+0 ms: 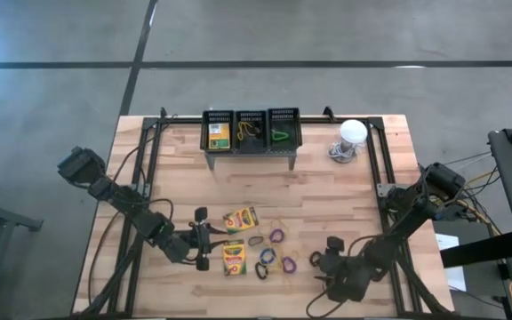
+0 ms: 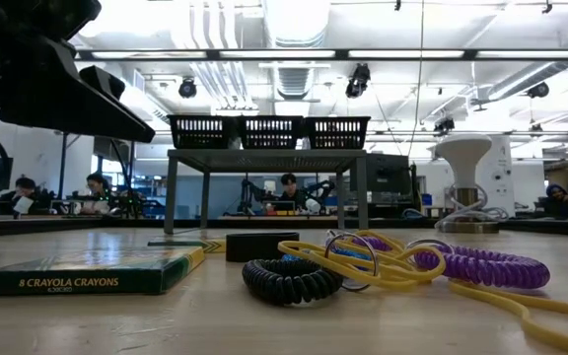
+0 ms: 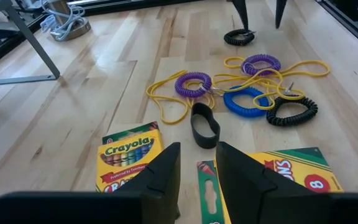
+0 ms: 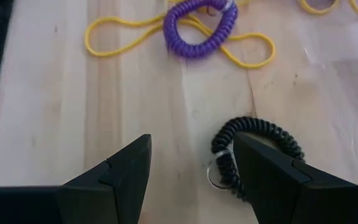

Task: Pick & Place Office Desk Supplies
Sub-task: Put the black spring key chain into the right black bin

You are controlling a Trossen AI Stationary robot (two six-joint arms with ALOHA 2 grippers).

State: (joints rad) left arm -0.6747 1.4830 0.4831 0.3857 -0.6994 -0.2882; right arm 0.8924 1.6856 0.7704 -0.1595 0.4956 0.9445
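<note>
Two yellow-and-green crayon boxes (image 3: 126,155) (image 3: 297,171) lie flat on the table. My left gripper (image 3: 197,174) hangs open low over the gap between them, one finger above the green edge (image 3: 207,193) of a box. Just ahead of it lies a black elastic band (image 3: 204,127). Beyond that, purple loops (image 3: 193,84), a blue one (image 3: 246,102) and a black coil (image 3: 291,111) are tangled with yellow rubber bands (image 3: 166,106). My right gripper (image 4: 191,162) is open and points down over another black coil loop (image 4: 253,149). One of its fingers hides part of that loop.
A grey stand (image 1: 251,156) at the far middle carries three black baskets. One basket holds a crayon box (image 1: 219,133). A white dome-shaped object (image 1: 352,133) stands at the far right. Black frame rails (image 1: 149,160) run along the table's left and right sides. People sit in the room beyond.
</note>
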